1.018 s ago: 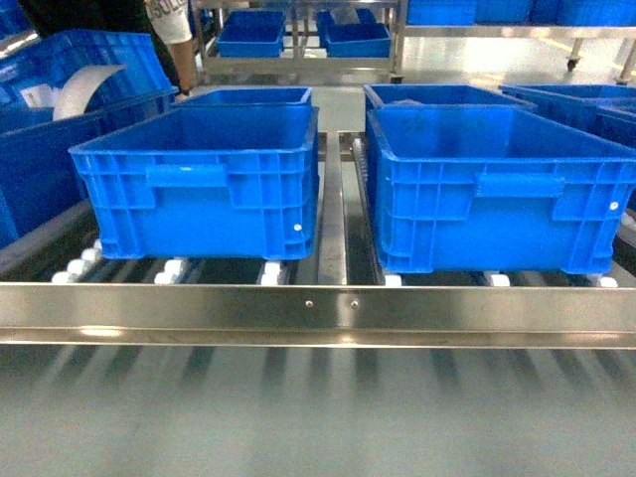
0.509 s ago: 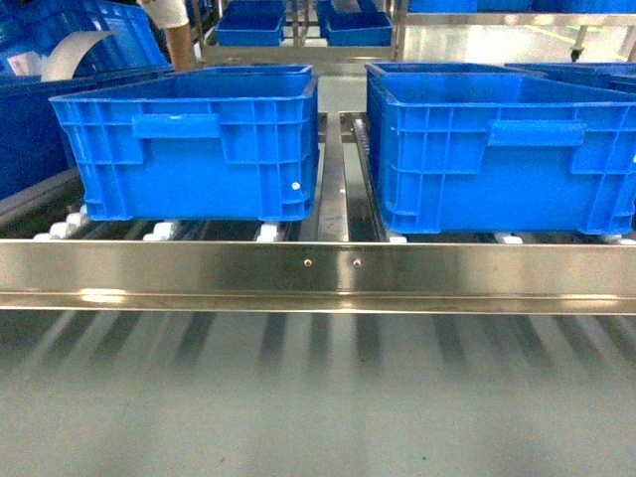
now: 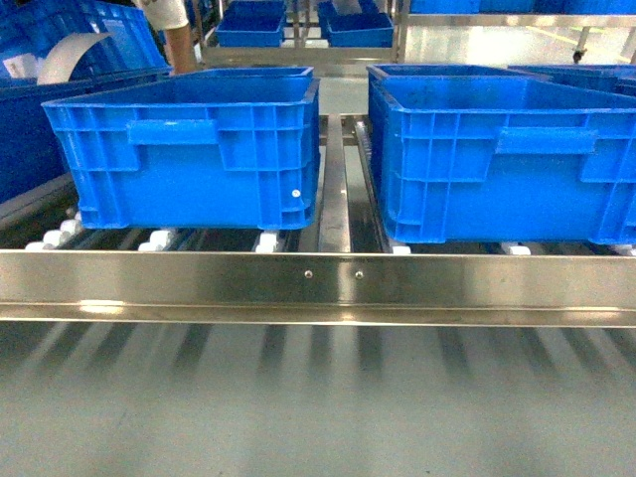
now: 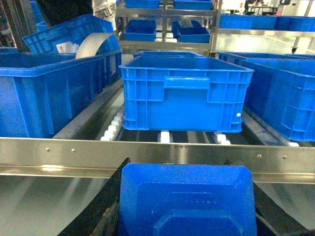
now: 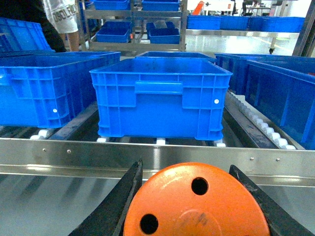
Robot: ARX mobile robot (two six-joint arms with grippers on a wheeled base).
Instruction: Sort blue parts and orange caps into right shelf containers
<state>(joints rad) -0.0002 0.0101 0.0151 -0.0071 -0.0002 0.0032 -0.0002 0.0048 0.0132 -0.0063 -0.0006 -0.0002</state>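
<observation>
Dark printed lettering shows on a person's white shirt (image 5: 63,15) at the top left of the right wrist view (also partly in the left wrist view), but it is cropped and too blurred to read. No other text, labels or numbers are legible anywhere.

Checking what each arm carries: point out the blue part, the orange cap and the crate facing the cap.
blue part (image 4: 187,201): left wrist view, top face.
orange cap (image 5: 197,206): right wrist view, holed face.
blue crate (image 5: 160,101): right wrist view, front wall.

both wrist views show black, flat, tapering pincer fingers (image 5: 115,206).
</observation>
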